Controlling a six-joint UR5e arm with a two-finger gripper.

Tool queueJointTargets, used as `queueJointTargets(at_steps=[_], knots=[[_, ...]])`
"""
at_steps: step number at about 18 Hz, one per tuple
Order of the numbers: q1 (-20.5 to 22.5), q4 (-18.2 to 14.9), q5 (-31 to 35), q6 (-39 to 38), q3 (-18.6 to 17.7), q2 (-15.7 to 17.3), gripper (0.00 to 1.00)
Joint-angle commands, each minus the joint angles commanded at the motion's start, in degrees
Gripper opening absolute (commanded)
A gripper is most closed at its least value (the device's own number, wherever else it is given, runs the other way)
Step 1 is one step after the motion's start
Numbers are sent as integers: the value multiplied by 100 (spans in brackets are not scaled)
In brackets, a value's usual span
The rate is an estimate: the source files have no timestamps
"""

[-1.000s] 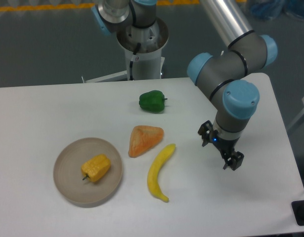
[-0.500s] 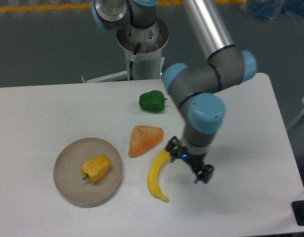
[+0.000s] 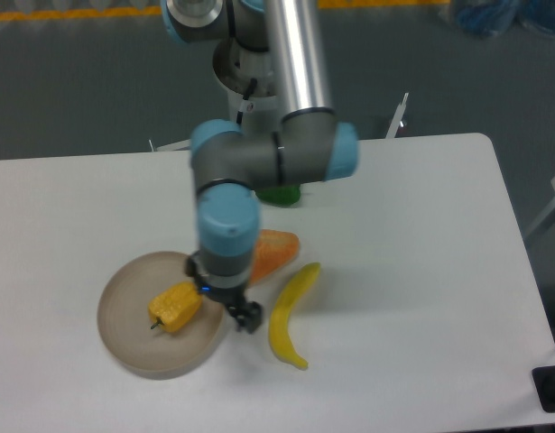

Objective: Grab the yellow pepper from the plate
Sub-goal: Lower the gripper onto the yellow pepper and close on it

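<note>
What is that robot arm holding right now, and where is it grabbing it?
Nothing. The gripper hangs at the plate's right edge, beside the yellow pepper, which lies on the plate outside the fingers.

Taking the plate (image 3: 124,338) as landmark: the yellow pepper (image 3: 176,307) lies on its right half, with bare dish showing to the pepper's left and toward the near rim. The claw (image 3: 220,294) and the wrist above it crowd the plate's right rim, just beside the pepper. Right of the plate, an orange wedge (image 3: 275,251) lies close by, partly hidden by the arm, and a banana (image 3: 290,314) lies a little further out. A green pepper (image 3: 279,192) is beyond, mostly behind the arm. The worktop (image 3: 51,234) left of the plate and behind it is bare.
</note>
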Motion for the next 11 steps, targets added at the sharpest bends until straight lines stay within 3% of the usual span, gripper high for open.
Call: queueJointTargets(at_steps=[5,11], knots=[[-141,62,0,-107,-132,-97,100],[-168,475,27,-369,-308,-211,100]])
